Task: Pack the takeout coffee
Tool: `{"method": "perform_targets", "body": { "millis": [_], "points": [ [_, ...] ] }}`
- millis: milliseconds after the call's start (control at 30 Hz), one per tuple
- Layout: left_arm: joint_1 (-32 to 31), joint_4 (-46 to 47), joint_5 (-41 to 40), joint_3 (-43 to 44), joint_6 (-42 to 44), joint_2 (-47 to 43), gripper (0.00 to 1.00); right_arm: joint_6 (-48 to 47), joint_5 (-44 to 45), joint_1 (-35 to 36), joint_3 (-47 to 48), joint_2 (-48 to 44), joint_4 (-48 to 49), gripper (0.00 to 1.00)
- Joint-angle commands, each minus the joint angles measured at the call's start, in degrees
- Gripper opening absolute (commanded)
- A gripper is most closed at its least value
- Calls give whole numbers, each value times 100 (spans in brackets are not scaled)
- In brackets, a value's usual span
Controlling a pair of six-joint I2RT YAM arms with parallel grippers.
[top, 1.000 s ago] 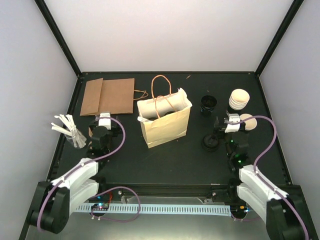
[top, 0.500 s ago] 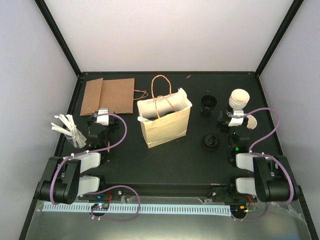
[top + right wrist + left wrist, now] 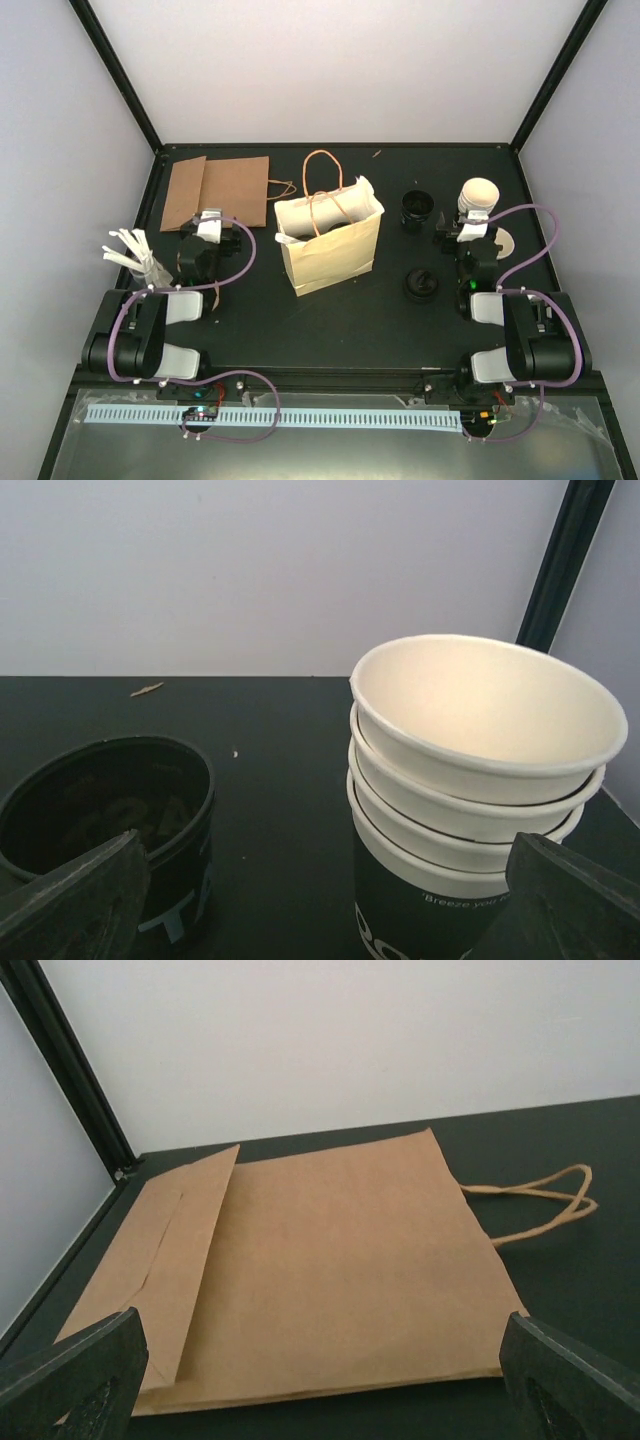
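Cup [image 3: 504,243] is lying on the table just right of my right arm, near the stack [image 3: 480,780], while my right gripper [image 3: 320,880] is facing that stack and my left gripper [image 3: 318,1360] is facing the flat bag [image 3: 330,1270], both gaping wide and holding nothing.

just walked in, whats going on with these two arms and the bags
Two robot arms are set up to pack a takeout coffee, and neither is holding anything. The right claw is open and faces a stack of paper cups, with a black cup beside the stack. The left claw is open too, pointed at a brown paper bag lying flat. A cream paper bag with loop handles stands upright mid-table, between the arms.
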Motion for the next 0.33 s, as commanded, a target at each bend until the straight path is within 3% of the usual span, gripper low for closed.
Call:
{"method": "perform_targets", "body": {
  "millis": [0, 300],
  "points": [
    [79, 6, 270, 219, -86, -1, 99, 74, 129, -47, 38, 8, 75, 100],
    [80, 3, 279, 222, -86, 1, 99, 75, 107, -53, 45, 9, 60, 100]
  ]
}}
